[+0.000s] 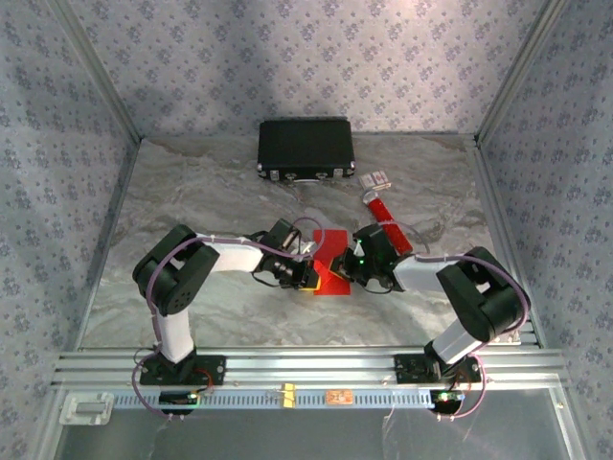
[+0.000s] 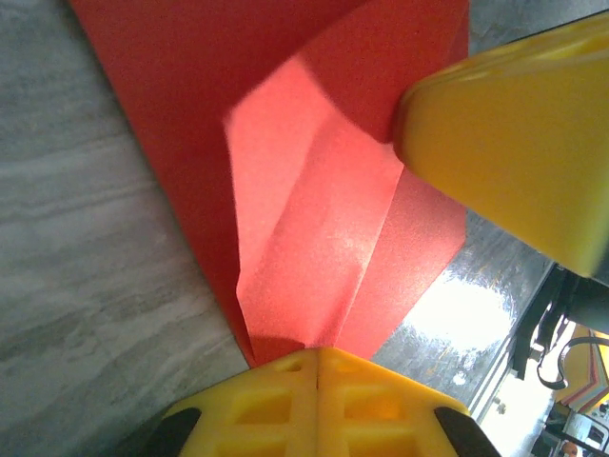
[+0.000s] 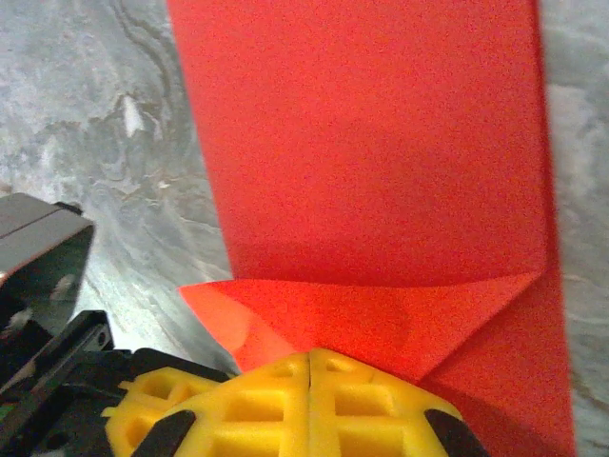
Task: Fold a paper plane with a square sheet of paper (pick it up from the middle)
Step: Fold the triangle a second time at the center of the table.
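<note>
Currently at an early stage. Locate square sheet of paper (image 1: pixel 335 281) flat at tabletop (image 1: pixel 192 192) centre, corner flaps creased inward; no dart shape yet, main folds outstanding. Note left gripper (image 2: pixel 317 357) fingers together at 9 o'clock edge, right gripper (image 3: pixel 311 360) fingers together over sheet's middle. Disregard black case (image 1: pixel 306 151) at 12 o'clock and red tube (image 1: pixel 378 206) at 1 o'clock: apart from sheet, not obstructing.

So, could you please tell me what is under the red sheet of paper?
The red sheet rests on the grey marbled table, which shows beside it. Whatever is directly beneath is covered by the paper.
</note>
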{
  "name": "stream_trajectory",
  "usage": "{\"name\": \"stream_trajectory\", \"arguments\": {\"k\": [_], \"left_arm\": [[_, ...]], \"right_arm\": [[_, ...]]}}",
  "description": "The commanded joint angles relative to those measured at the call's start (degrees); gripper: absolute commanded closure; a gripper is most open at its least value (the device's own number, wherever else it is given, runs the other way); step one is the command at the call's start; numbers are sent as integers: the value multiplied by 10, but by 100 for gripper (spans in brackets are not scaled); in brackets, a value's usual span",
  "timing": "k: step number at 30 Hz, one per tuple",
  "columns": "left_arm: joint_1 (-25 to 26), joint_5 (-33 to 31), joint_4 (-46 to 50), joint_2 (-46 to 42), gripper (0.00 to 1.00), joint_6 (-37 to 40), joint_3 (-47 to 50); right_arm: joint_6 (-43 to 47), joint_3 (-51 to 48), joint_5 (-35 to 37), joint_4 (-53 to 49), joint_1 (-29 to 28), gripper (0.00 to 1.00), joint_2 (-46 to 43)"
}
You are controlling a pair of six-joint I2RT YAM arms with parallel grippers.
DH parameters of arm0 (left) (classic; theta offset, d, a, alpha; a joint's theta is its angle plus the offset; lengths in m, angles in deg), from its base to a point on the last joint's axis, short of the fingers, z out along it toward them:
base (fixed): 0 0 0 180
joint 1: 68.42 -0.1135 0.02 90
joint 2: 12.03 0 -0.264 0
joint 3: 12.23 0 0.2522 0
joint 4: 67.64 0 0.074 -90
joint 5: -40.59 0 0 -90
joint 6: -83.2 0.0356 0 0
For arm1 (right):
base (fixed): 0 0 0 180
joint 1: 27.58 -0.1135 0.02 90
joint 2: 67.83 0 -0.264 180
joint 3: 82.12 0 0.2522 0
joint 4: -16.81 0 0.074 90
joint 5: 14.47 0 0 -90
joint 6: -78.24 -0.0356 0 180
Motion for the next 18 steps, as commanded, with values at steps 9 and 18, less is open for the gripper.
{"name": "stream_trajectory", "arguments": {"k": [9, 18], "left_arm": [[-5, -31, 61, 4, 98, 14, 17], [-6, -35, 66, 9, 100, 19, 18]], "right_arm": [[-12, -11, 13, -7, -45, 97, 44], [3, 8, 10, -24, -2, 97, 43]]}}
